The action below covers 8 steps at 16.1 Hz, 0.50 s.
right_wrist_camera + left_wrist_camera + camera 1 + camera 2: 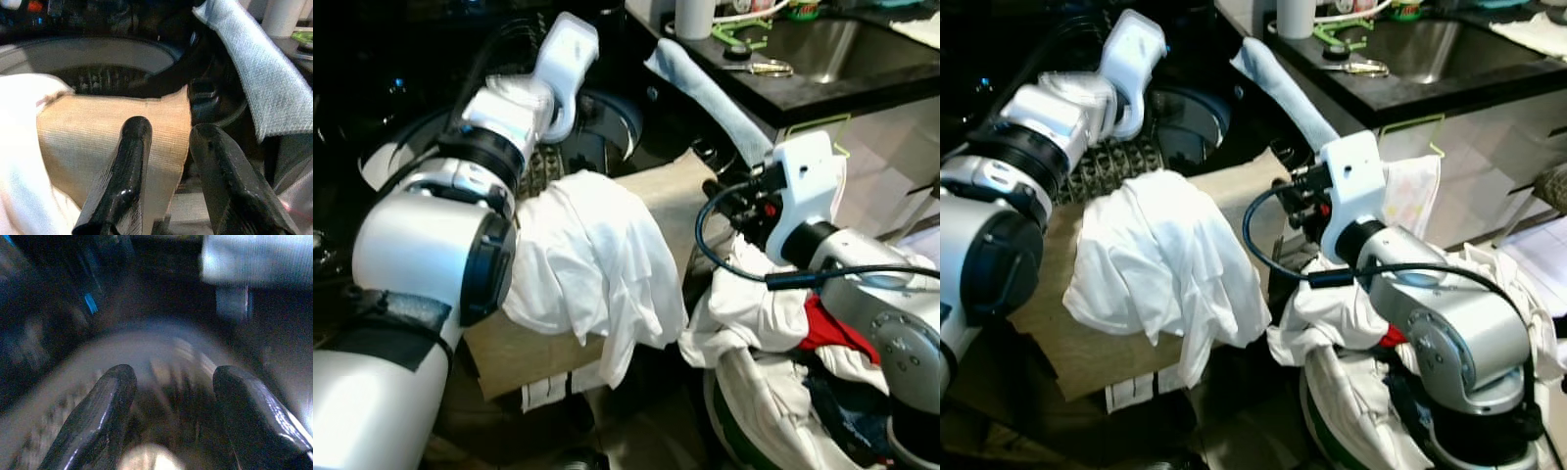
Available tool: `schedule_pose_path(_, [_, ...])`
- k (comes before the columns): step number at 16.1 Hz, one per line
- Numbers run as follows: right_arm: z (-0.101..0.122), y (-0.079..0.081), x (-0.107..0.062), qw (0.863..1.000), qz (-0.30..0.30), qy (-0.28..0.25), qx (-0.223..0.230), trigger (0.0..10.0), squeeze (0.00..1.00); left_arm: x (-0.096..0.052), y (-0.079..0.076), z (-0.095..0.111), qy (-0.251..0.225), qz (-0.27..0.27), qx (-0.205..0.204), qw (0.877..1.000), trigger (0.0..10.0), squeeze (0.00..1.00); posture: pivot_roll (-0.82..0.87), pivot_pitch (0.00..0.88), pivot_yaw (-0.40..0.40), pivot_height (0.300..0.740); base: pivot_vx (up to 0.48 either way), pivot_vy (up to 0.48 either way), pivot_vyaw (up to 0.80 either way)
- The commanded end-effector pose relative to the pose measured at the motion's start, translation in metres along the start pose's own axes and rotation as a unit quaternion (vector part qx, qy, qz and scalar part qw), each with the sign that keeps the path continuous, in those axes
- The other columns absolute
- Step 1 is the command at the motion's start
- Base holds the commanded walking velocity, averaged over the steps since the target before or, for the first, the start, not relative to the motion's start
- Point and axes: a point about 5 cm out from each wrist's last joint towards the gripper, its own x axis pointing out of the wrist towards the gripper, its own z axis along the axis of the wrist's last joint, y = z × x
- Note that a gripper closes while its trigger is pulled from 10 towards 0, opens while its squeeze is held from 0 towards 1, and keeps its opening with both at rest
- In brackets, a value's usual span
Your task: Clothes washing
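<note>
While the left gripper (168, 406) is moving in front of the washer drum (107, 78), its jaws are gaping wide, empty. The right gripper's (168, 161) jaws are hovering narrowly parted above the tan cardboard (102, 132), gripping nothing.

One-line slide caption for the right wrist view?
Open right claw poised over tan cardboard at the washer drum.

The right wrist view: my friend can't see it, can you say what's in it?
Two black gripper fingers, slightly apart and holding nothing, point at a tan sheet of cardboard lying in front of a washing machine drum. A white garment lies beside it, and a light blue towel hangs nearby.
</note>
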Motion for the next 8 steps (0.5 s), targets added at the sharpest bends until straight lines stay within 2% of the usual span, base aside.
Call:
schedule_pose_path(1, [0.008, 0.001, -0.004, 0.999, -0.009, -0.035, 0.002, 10.0, 0.0, -0.006, 0.008, 0.032, -0.085, 0.009, -0.026, 0.996, 10.0, 0.0, -0.1, 0.0, 0.075, 0.719, 0.0, 0.0, 0.0])
schedule_pose_path(2, [0.01, 0.006, -0.005, 0.998, -0.005, -0.056, 0.004, 10.0, 0.0, -0.011, 0.008, 0.047, -0.146, -0.033, -0.035, 0.988, 10.0, 0.0, -0.1, 0.0, 0.076, 0.719, 0.0, 0.0, 0.0])
schedule_pose_path(4, [0.011, 0.015, -0.005, 0.997, 0.006, -0.083, 0.004, 10.0, 0.0, -0.023, 0.004, 0.053, -0.239, -0.126, -0.013, 0.963, 10.0, 0.0, -0.1, 0.0, 0.058, 0.719, 0.0, 0.0, 0.0])
schedule_pose_path(6, [0.018, 0.024, -0.005, 0.993, 0.03, -0.116, 0.006, 10.0, 0.0, -0.041, 0.001, 0.045, -0.303, -0.164, 0.003, 0.939, 10.0, 0.0, -0.09, 0.0, 0.054, 0.719, 0.0, 0.0, 0.0])
schedule_pose_path(7, [0.02, 0.026, -0.005, 0.991, 0.036, -0.128, 0.005, 10.0, 0.0, -0.059, -0.001, 0.036, -0.328, -0.182, 0.023, 0.927, 10.0, 0.0, -0.09, 0.0, 0.052, 0.719, 0.0, 0.0, 0.0])
schedule_pose_path(8, [0.021, 0.026, -0.006, 0.991, 0.037, -0.132, 0.005, 10.0, 0.0, -0.071, -0.003, 0.028, -0.337, -0.197, 0.019, 0.921, 10.0, 0.0, -0.09, 0.0, 0.05, 0.719, 0.0, 0.0, 0.0])
